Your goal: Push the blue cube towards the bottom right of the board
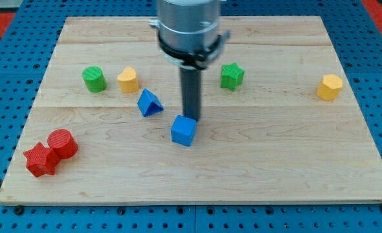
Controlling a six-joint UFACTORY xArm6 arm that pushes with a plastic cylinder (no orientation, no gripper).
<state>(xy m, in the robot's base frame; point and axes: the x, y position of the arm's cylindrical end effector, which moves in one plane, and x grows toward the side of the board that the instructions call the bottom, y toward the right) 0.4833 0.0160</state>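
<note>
The blue cube (pixel 183 130) lies near the middle of the wooden board (pixel 256 162), slightly toward the view's bottom. My tip (pixel 192 118) stands right at the cube's top right edge, touching or nearly touching it. The dark rod rises from there to the grey arm body at the view's top.
A blue triangular block (pixel 149 103) lies left of the tip. A yellow block (pixel 128 80) and a green cylinder (pixel 94 79) lie further left. A green star (pixel 231 76) lies to the right, a yellow hexagonal block (pixel 329 87) at far right. A red cylinder (pixel 62 143) and red star (pixel 41 159) sit at bottom left.
</note>
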